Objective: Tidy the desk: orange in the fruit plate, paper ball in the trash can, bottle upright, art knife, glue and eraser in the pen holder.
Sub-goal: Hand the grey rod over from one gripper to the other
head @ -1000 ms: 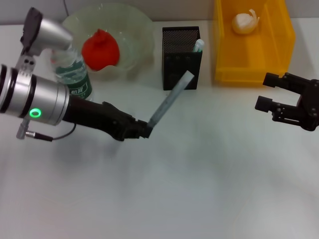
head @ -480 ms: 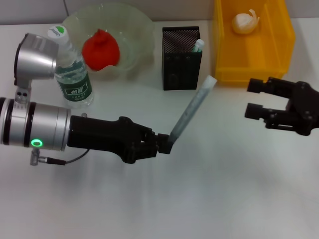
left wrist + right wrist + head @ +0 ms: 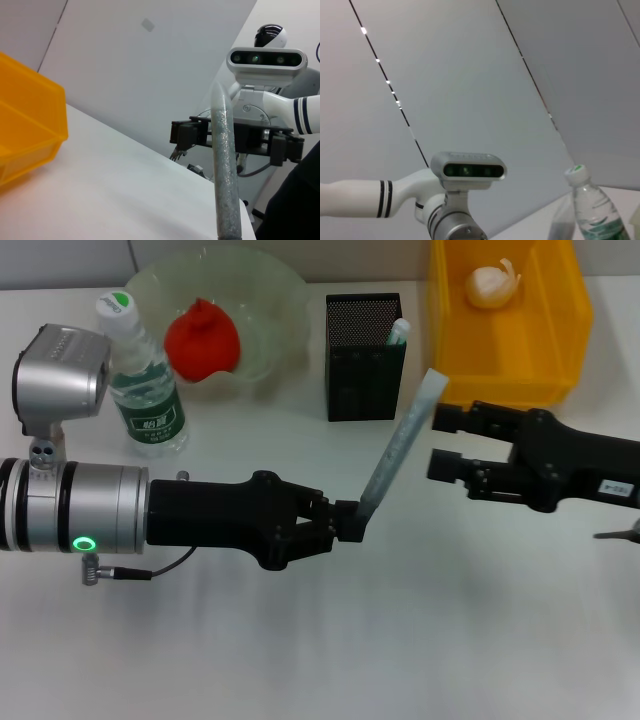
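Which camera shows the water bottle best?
The head view: the bottle stands upright, whole, beside the fruit plate. The right wrist view catches only its cap and shoulder; the left wrist view shows none of it.

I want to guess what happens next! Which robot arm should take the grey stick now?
Probably the right. Its open gripper sits beside the stick's top end, while the left gripper already holds the bottom, offering it.

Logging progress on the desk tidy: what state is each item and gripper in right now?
orange: in fruit plate
paper ball: in trash can
bottle: upright
art knife: held tilted
left gripper: shut on knife
right gripper: open beside knife
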### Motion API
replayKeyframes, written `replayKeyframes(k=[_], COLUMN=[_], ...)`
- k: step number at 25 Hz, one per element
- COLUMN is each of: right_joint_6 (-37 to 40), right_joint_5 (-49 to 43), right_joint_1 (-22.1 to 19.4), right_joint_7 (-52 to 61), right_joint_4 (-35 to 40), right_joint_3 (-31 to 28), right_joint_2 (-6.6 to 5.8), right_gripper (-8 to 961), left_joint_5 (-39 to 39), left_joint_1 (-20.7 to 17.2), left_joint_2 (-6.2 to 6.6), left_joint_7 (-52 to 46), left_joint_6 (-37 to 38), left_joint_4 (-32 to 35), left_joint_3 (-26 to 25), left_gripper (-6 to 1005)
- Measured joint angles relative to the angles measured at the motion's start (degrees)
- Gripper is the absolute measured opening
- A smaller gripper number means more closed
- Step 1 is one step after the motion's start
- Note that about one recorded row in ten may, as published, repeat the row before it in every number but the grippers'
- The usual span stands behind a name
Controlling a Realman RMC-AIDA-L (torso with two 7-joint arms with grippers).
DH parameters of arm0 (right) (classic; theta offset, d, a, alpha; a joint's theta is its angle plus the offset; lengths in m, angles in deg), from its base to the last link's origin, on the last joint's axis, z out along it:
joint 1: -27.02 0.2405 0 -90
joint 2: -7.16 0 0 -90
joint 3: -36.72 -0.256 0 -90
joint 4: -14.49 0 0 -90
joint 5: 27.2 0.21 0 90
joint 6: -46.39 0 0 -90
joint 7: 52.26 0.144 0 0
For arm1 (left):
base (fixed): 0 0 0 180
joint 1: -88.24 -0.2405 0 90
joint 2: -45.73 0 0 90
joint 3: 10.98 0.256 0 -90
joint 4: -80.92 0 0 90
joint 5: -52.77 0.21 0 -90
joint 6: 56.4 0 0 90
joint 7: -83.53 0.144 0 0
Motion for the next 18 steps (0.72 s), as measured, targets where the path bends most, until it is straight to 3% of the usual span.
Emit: replayKeyframes(k=[5,15,18], right_joint_6=[-0.2,-1.0,-1.3], right_joint_5=[0.0,0.3,0.3], right_joint_1=[1.2,1.2,1.4], right_joint_7=[-0.1,-0.2,-0.2], right_joint_4=[-1.3,-1.5,-1.5], right_joint_3=[0.7,0.3,0.3], right_joint_2=[1.18,1.5,1.53], right_gripper=[789,729,668], left_joint_5=[0.0,-1.4,-1.4], left_joint_1=[0.2,-0.2,-0.2], left_joint_2=[-0.08,-0.17,-0.17], left_joint_7=[0.3,1.7,1.7], left_joint_6=[0.0,-0.2,-0.1], left_joint_4=[-0.1,-0.9,-1.0], left_joint_3=[0.0,0.0,0.1], left_gripper=[146,146,146])
